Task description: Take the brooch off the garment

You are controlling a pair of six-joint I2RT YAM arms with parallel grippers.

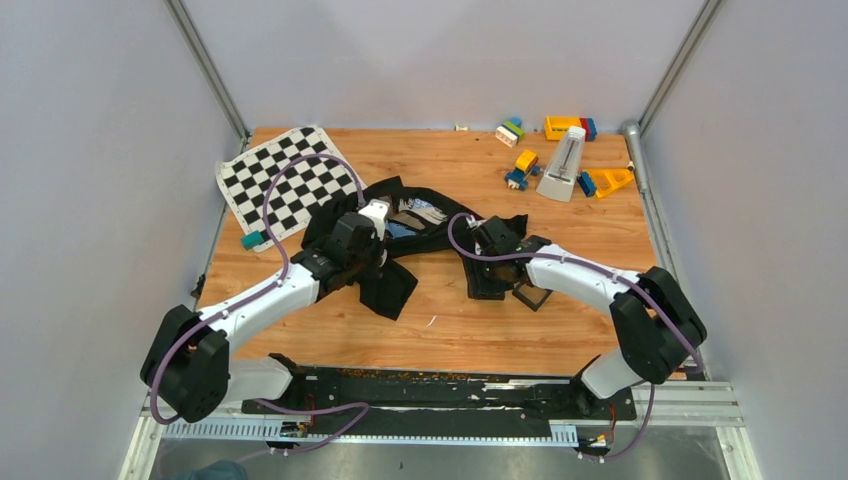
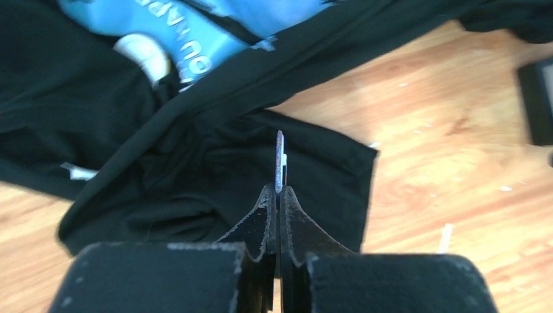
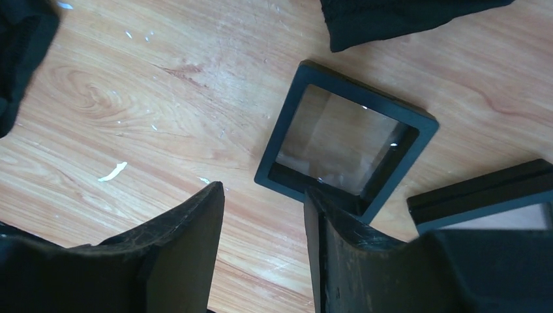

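The black garment (image 1: pixel 398 290) lies crumpled mid-table, its blue and white printed patch (image 1: pixel 415 218) facing up; it also fills the left wrist view (image 2: pixel 195 169). My left gripper (image 1: pixel 372 262) is shut on the brooch (image 2: pixel 280 160), a thin silvery piece seen edge-on, sticking out past the fingertips (image 2: pixel 269 202) above a black sleeve. My right gripper (image 3: pixel 264 195) is open and empty over bare wood, its right finger (image 3: pixel 339 248) by the near corner of a square black tray (image 3: pixel 424 130). A garment corner (image 3: pixel 391 19) lies beyond the tray.
A second black tray (image 3: pixel 482 189) lies right of the first; one tray shows in the top view (image 1: pixel 532 297). A chequered mat (image 1: pixel 285 180) lies back left. Toy blocks (image 1: pixel 520 150) and a white wedge-shaped object (image 1: pixel 563 165) stand back right. A teal block (image 1: pixel 252 240) sits left.
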